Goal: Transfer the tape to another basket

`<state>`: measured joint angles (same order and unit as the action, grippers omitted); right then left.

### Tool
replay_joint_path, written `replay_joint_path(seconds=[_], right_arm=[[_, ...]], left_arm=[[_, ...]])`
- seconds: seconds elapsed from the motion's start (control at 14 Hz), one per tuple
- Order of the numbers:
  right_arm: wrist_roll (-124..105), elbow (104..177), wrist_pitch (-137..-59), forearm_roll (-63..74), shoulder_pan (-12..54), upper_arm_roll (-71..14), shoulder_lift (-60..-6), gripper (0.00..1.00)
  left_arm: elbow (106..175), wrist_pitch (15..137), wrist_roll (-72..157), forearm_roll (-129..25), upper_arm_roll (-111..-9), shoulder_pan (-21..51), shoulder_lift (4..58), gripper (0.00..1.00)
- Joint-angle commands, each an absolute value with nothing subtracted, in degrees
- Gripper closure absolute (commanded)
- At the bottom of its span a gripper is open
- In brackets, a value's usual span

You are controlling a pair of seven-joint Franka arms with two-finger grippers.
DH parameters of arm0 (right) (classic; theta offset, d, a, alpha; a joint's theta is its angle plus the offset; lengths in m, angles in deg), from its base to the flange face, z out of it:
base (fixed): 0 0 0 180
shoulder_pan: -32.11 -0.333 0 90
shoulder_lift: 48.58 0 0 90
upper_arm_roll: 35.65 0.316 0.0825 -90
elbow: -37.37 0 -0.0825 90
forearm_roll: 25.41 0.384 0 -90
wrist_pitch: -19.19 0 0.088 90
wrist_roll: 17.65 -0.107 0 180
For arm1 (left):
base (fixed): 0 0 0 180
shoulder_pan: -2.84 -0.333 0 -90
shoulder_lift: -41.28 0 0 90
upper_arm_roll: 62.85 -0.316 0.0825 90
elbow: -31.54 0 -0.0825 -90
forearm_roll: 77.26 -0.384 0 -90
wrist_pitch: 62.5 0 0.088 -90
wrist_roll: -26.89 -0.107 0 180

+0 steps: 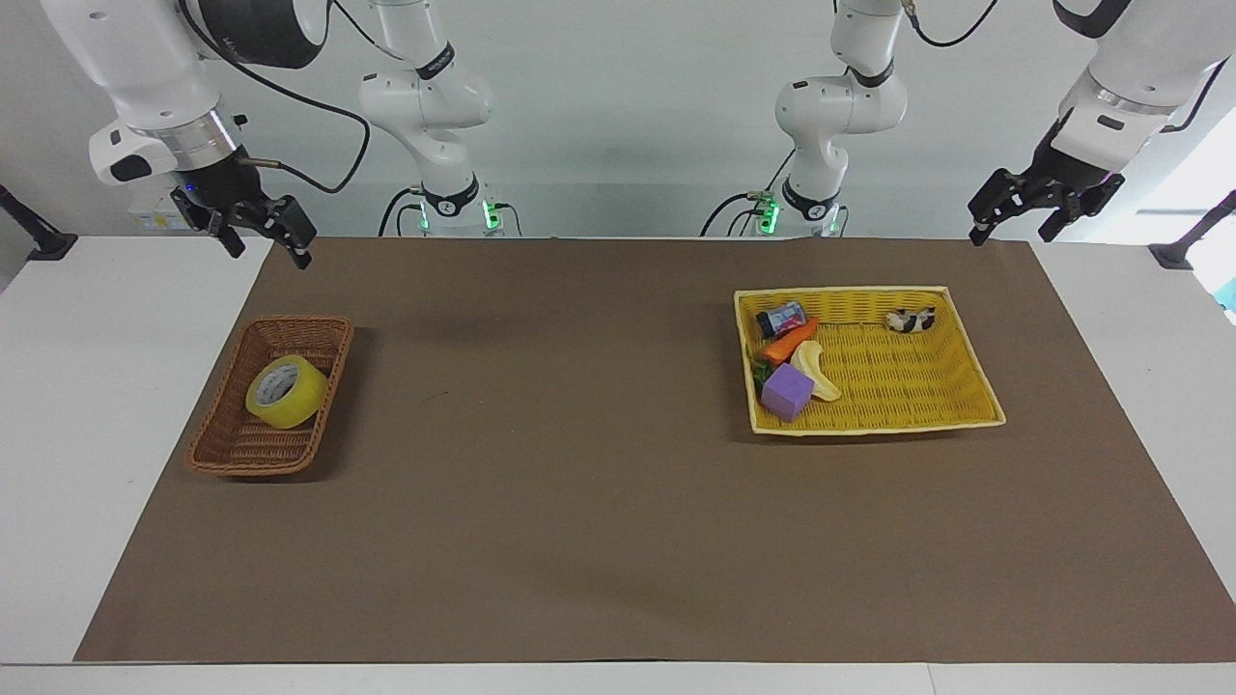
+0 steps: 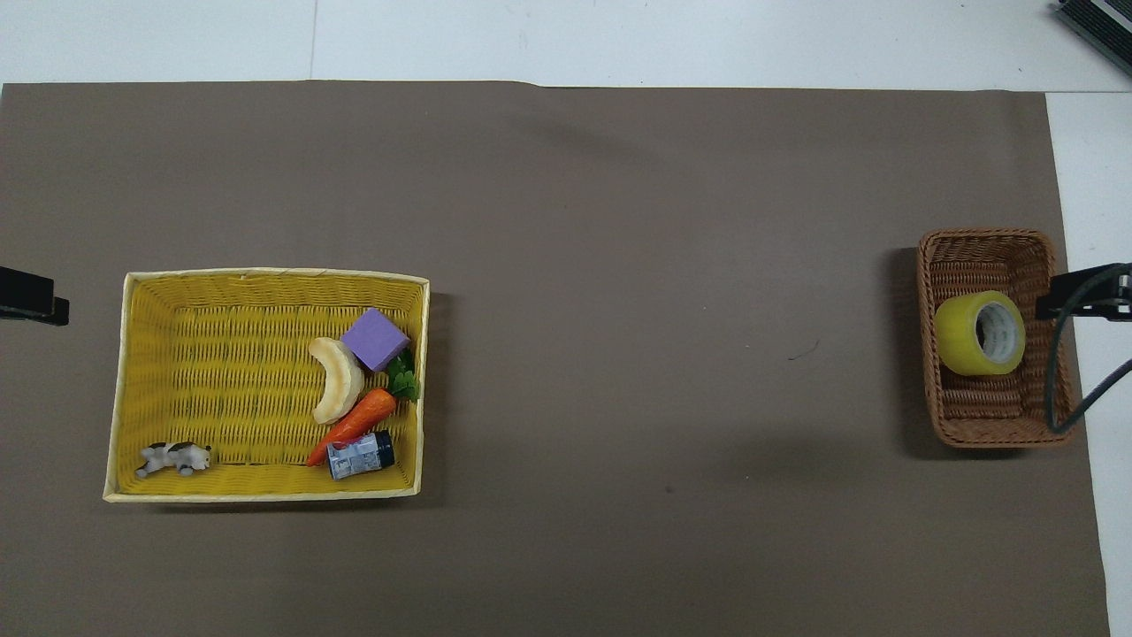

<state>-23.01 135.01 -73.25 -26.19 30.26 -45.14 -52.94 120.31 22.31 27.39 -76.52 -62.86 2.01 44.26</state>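
Tape point(image 1: 286, 391): light, rigid, slick roll, tilted in basket point(image 1: 232, 452), well below empty, open right jaws; grip across rim and core; left jaws open, empty.

Tape point(image 1: 286, 391) sits in the basket point(image 1: 235, 451) at the right arm's end of the table. Tray point(image 1: 927, 415) at the left arm's end holds a cube point(image 1: 787, 391), banana point(image 1: 817, 370), carrot point(image 1: 790, 340), can point(image 1: 780, 318) and, apart, a cow figure point(image 1: 911, 319).
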Motion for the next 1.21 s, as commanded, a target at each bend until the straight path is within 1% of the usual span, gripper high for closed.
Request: replay_joint_path(seconds=[0.0,0.14,0.36,0.43,0.5,0.79,0.93,1.07,1.14], right_arm=[[-20.5,134.6,-72.1,-26.3,30.7,-44.9,-53.9,0.0],[-18.5,131.3,-70.5,-26.9,30.4,-44.7,-54.1,0.0],[-18.5,123.4,-65.0,-27.1,30.4,-44.5,-54.0,0.0],[-18.6,121.9,-63.3,-27.2,30.4,-44.3,-53.9,0.0],[-18.9,121.7,-63.3,-27.0,30.4,-44.3,-54.0,0.0],[-18.8,122.1,-62.9,-26.4,29.8,-44.0,-54.8,0.0],[-18.3,125.0,-63.2,-26.4,29.6,-43.4,-55.9,0.0],[-17.9,129.8,-63.9,-26.5,29.5,-41.8,-59.1,0.0],[-18.1,130.3,-64.6,-26.5,29.5,-41.5,-59.4,0.0]], left_arm=[[119.3,21.9,27.3,-76.7,-62.8,1.9,44.1,0.0],[119.3,21.9,27.3,-76.7,-62.8,1.9,44.1,0.0],[119.3,21.9,27.3,-76.7,-62.8,1.9,44.1,0.0],[119.3,21.9,27.3,-76.7,-62.8,1.9,44.1,0.0],[119.3,21.9,27.3,-76.7,-62.8,1.9,44.1,0.0],[119.3,21.9,27.3,-76.7,-62.8,1.9,44.1,0.0],[119.3,21.9,27.3,-76.8,-62.8,1.9,44.1,0.0],[119.3,22.0,27.3,-76.8,-62.8,1.9,44.1,0.0],[119.3,21.9,27.3,-76.8,-62.9,1.9,44.1,0.0]])
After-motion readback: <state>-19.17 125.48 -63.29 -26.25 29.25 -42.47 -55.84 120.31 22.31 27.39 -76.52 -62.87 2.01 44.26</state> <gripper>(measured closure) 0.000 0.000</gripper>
